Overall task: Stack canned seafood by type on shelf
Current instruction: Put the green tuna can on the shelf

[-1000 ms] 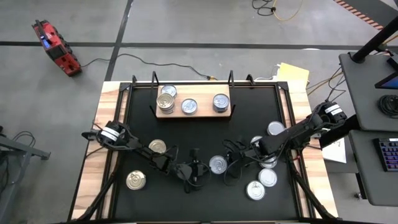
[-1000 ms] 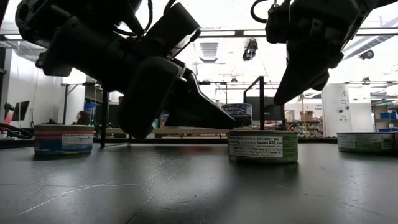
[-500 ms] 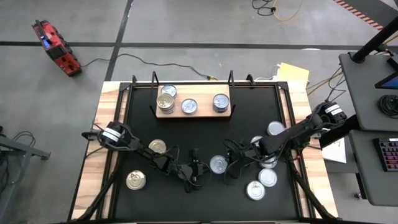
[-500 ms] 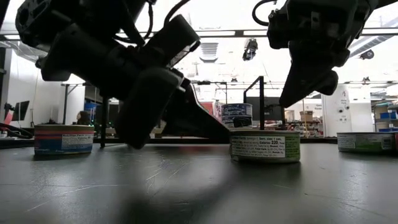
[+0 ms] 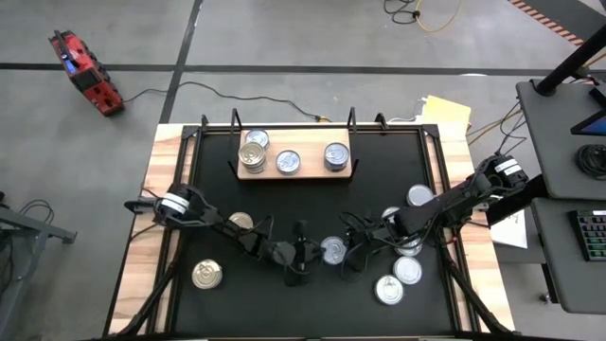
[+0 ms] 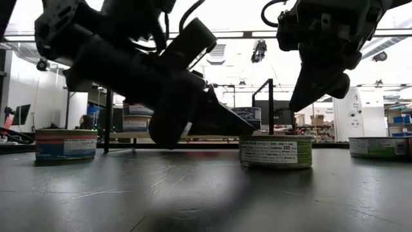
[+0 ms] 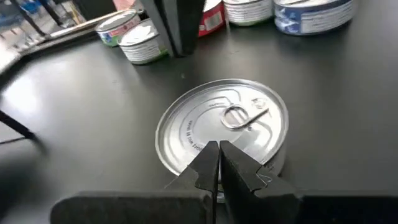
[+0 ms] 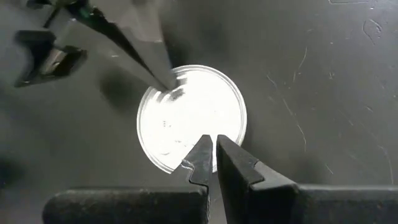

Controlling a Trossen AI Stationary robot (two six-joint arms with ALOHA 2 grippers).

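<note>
Canned seafood lies scattered over the black tabletop [image 5: 369,189], with one silver-topped tin [image 5: 331,250] at near centre between both arms. Left tool [image 5: 305,252] reaches in low from the left, fingers pressed fully together, holding nothing, tips just at the left rim of that tin; seen in the left wrist view as closed dark fingers [image 7: 208,163] over the pull-ring lid [image 7: 222,129]. Right tool [image 5: 355,248] comes from the right, likewise closed and empty, tips poised above the same tin's right edge; seen in the right wrist view as shut fingers [image 8: 231,163] just over the bright round lid [image 8: 191,117], the left tool's tips [image 8: 166,81] touching the lid's opposite rim. Shows in the low view as a short round tin with a green and white label [image 6: 275,151], right tool [image 6: 301,98] hanging above it, left tool [image 6: 239,127] slanting down beside it. Gold-topped tin [image 5: 206,275] at near left, another [image 5: 240,223] partly under the left arm; several silver tins [image 5: 408,271] grouped at near right, one more [image 5: 419,196] further back. Wooden shelf [image 5: 308,174] at far centre carries a stack at its left end [image 5: 253,150], a single tin in the middle [image 5: 288,163] and a stack of two at the right [image 5: 336,155].
</note>
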